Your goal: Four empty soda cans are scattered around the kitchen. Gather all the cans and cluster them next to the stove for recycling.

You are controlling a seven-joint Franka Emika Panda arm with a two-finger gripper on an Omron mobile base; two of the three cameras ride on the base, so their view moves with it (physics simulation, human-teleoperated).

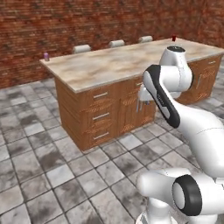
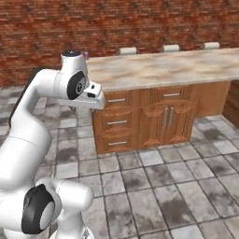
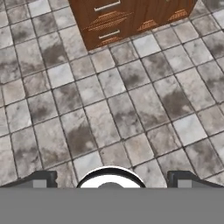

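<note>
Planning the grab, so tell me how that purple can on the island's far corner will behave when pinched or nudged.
The purple can looks small and upright, so probably light and easily tipped. It stands near the island counter corner, so a nudge might roll it off.

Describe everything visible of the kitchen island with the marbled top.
The island is a long block of brown wooden cabinets under a beige marbled slab. Its near end holds drawers with silver bar handles; doors follow along the front. It stands on the grey tiled floor. A purple can stands upright at its far left corner, a red can near the far edge.
</note>
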